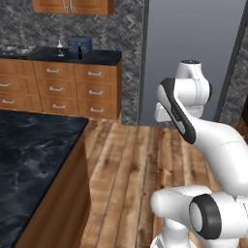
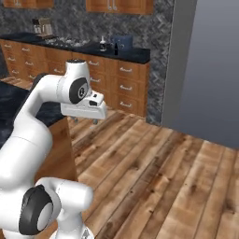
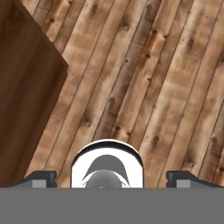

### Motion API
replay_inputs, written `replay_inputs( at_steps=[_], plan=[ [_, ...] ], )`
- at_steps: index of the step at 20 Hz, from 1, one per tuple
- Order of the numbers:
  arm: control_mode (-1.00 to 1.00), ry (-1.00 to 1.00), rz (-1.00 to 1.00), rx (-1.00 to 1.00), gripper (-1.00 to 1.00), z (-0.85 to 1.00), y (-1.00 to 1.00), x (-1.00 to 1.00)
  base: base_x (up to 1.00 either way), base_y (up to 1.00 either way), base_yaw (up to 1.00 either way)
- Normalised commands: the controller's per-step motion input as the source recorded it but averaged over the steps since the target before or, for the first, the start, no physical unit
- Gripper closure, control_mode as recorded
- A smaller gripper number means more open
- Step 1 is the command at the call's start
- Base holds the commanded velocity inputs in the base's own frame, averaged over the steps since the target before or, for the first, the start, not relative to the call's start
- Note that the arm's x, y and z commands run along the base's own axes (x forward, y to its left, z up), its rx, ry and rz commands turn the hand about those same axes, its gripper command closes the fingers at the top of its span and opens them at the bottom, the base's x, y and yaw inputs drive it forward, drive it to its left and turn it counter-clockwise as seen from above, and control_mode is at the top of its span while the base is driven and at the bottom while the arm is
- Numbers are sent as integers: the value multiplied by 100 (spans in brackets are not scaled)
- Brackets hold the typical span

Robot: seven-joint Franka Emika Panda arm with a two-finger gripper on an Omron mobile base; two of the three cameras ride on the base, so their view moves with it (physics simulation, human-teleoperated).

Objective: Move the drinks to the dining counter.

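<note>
Ahead of your tool [image 3: 107, 179], the far counter [image 1: 104, 59] carries a clear bottle [image 1: 60, 49], a black bottle [image 1: 80, 52] and a blue toaster [image 1: 79, 44], close together. Below the tool, plank floor [image 3: 153, 87].

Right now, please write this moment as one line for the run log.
gripper: open, empty, above wooden floor | drinks: on far worktop beside blue toaster | dining counter: near left | step: drinks not yet picked

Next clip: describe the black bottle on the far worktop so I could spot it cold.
Start at the black worktop over the wooden drawers on the back wall. Near its right end sits a blue toaster; the slim black bottle stands in front of it. The white-capped clear bottle to its left is paler and squatter.
</note>
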Motion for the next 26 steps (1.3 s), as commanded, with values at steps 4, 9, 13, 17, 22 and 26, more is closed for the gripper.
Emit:
replay_inputs(
  at_steps=[4, 9, 13, 17, 22, 26],
  plan=[
    [100, 0, 0, 0, -100, 0, 0, 0, 100, -54, 25],
    [100, 0, 0, 0, -100, 0, 0, 0, 100, -47, 45],
    [100, 0, 0, 0, -100, 0, 0, 0, 100, -52, 52],
    [100, 0, 0, 0, -100, 0, 0, 0, 100, -61, 55],
    [100, 0, 0, 0, -100, 0, 0, 0, 100, -57, 57],
    [100, 0, 0, 0, -100, 0, 0, 0, 97, -58, 59]
  ],
)
